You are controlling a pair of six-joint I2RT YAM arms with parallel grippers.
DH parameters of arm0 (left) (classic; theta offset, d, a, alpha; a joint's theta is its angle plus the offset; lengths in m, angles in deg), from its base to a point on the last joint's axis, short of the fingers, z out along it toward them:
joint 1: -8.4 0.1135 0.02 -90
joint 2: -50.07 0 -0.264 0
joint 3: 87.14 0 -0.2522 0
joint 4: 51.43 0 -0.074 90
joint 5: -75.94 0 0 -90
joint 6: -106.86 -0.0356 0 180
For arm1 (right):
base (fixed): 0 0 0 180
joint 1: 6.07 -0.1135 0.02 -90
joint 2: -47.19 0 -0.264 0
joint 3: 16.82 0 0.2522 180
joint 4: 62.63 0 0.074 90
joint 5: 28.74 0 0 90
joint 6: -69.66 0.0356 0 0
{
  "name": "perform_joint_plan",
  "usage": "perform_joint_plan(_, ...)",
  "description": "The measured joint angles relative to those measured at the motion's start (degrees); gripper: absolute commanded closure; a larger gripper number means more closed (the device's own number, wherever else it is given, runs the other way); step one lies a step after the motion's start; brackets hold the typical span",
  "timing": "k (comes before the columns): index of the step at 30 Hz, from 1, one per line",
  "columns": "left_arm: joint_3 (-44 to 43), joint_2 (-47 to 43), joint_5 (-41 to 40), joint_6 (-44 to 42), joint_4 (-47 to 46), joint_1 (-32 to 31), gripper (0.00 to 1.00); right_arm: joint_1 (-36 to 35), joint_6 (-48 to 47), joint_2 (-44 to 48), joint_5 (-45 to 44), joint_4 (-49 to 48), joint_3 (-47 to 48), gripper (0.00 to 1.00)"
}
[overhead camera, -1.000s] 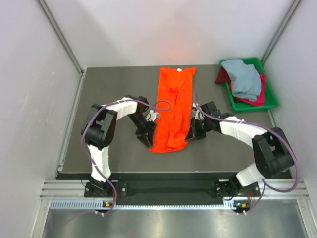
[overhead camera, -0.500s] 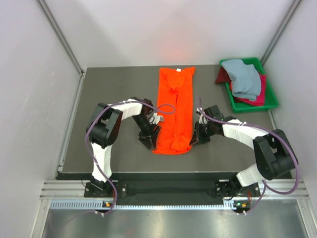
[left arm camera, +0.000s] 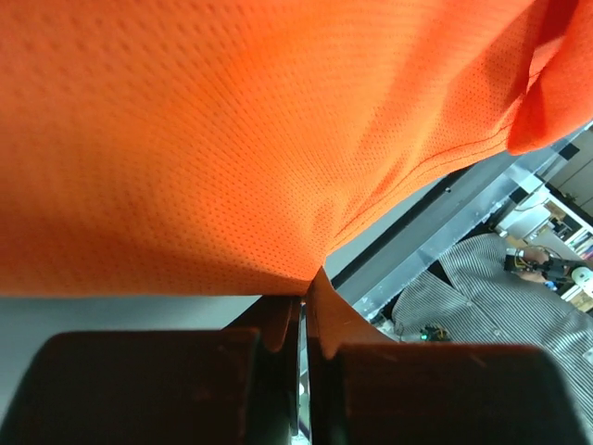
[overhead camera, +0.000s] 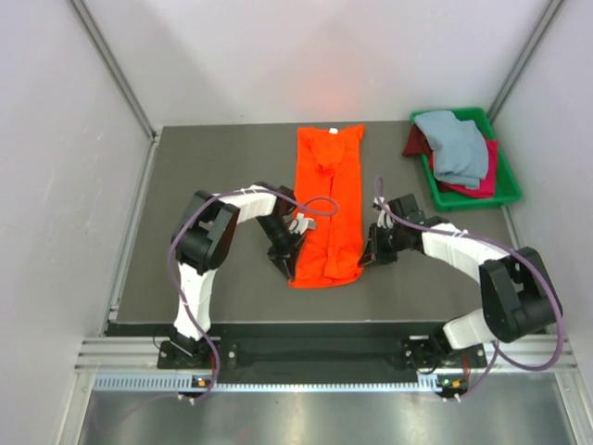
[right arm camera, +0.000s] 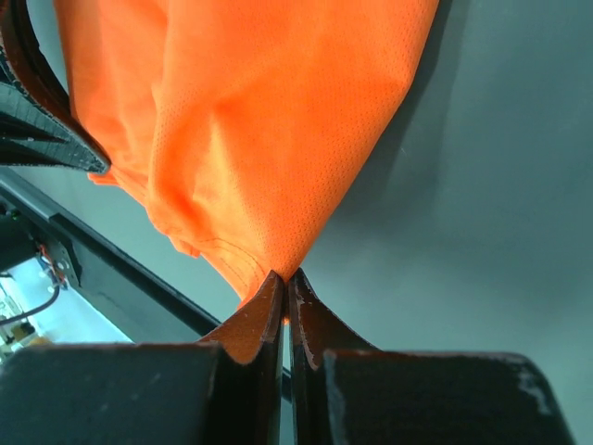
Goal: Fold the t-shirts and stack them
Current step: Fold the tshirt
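The bright orange t-shirt (overhead camera: 327, 199) lies as a long narrow strip down the middle of the dark table, collar at the far end. My left gripper (overhead camera: 293, 263) is shut on its near left corner, and the cloth (left arm camera: 232, 120) fills the left wrist view above the pinched jaws. My right gripper (overhead camera: 363, 258) is shut on the near right corner, and the cloth (right arm camera: 259, 120) hangs from the jaw tips in the right wrist view. The near end is lifted and bunched between the grippers. A pale grey-blue shirt (overhead camera: 459, 146) lies on dark red shirts (overhead camera: 485, 178) in the tray.
The green plastic tray (overhead camera: 509, 193) stands at the far right corner of the table. Grey walls close in the table on the left, back and right. The table's near edge runs just below the shirt's hem.
Both grippers have moved a little to the right with the shirt's near corners. The near end of the shirt has shifted right and stayed about as wide.
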Motion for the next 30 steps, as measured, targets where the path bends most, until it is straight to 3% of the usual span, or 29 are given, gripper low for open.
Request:
perform_joint_plan(12,-3.3,-10.4,-1.1,-3.0,3.0,-0.5,1.0,0.8,-1.9,5.8,-0.4,3.0,3.0,1.0)
perform_joint_plan(24,-7.6,-16.5,-4.0,-6.1,4.3,-7.7,1.0,0.8,-5.0,8.3,0.6,7.6,10.6,1.0)
perform_joint_plan(30,-8.2,-19.9,-6.3,-6.7,4.7,-7.6,1.0,0.8,-6.0,10.3,0.7,9.2,13.2,1.0)
